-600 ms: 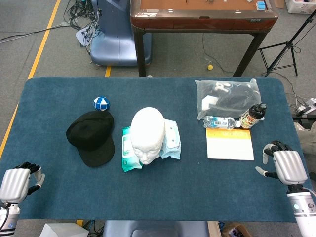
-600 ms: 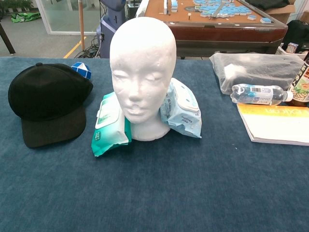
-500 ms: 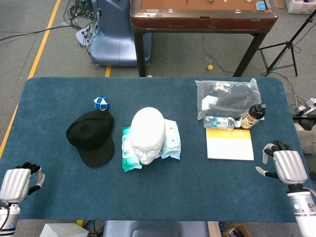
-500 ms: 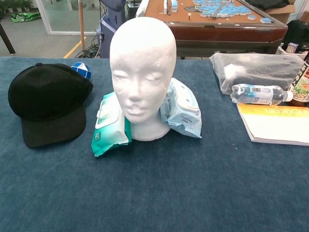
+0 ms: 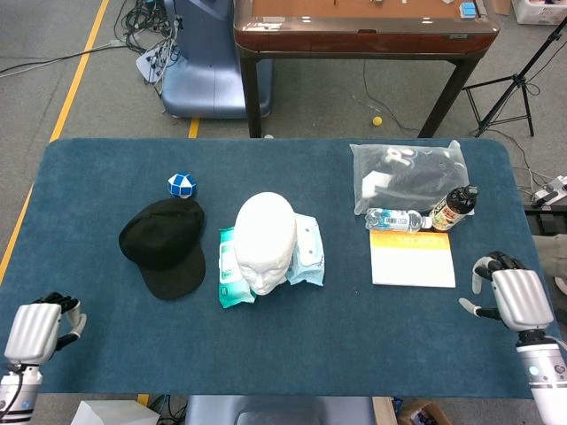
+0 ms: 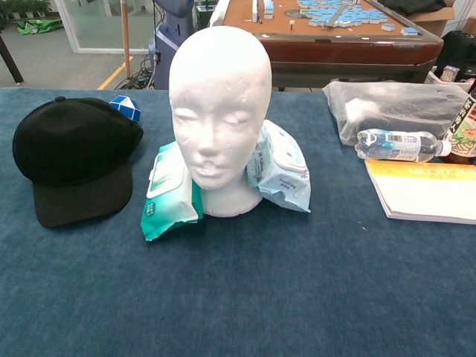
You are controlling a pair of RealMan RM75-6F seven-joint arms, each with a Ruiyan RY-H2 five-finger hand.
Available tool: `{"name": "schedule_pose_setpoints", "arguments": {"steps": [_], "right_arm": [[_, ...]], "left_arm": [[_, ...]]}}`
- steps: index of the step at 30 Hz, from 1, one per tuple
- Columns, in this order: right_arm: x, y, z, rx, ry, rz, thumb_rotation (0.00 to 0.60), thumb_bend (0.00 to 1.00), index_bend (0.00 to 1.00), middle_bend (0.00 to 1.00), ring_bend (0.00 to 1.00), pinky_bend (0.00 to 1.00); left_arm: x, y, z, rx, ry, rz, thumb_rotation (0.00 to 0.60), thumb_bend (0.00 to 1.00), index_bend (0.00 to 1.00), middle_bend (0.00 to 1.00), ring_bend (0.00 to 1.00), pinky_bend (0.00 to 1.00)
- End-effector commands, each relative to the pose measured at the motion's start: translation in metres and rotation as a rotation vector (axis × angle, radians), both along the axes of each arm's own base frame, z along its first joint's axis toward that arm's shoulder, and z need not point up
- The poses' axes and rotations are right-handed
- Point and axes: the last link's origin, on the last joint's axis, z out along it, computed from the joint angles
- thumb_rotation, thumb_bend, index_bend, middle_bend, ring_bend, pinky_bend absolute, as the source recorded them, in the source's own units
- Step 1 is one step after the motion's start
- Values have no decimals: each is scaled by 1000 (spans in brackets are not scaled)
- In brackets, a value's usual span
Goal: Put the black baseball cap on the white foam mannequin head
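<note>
The black baseball cap (image 5: 164, 243) lies flat on the blue table, left of the white foam mannequin head (image 5: 264, 239), with its brim toward the near edge. The chest view shows the cap (image 6: 71, 152) at the left and the head (image 6: 219, 104) upright at centre, bare on top. My left hand (image 5: 35, 329) hovers at the near left corner, well short of the cap and holding nothing. At the near right edge my right hand (image 5: 514, 297) is likewise empty, with its thumb out to the side. Neither hand appears in the chest view.
A green wipes pack (image 5: 232, 279) and a blue one (image 5: 308, 252) lean against the head's base. A blue-white puzzle ball (image 5: 182, 184) sits behind the cap. To the right are a plastic bag (image 5: 407, 173), a water bottle (image 5: 394, 219), a dark bottle (image 5: 454, 208) and a notebook (image 5: 412, 258).
My left hand has shifted slightly to the right. The cap, the head and my right hand have not moved.
</note>
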Motion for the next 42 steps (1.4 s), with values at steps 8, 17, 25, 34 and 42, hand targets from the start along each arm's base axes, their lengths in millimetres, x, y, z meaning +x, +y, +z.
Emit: {"name": "schedule_pose_setpoints", "arguments": {"steps": [8,17,25,34,42], "right_arm": [[2,2,4,-6,-8,9,600,0,668,438,244,322],[3,5,10,-24,-22,18,600,0,668,438,244,322],[4,7,12,-22,-30,23,600,0,668,438,244,322],[4,7,13,-21,-33,24,600,0,668,438,244,322],[4,6,12,-19,-32,22,600,0,668,438,244,322]], "left_arm": [[18,8,-22,-34,-26,-31,600,130,804,813,532,598],[32,24,-47,-84,25,-33,600,78,822,838,535,598],[42,33,-67,-122,41,-30,600,79,848,870,553,598],[50,48,-83,-143,14,-11,600,78,850,873,555,598],[54,57,-94,-152,23,8,600,78,854,878,555,598]]}}
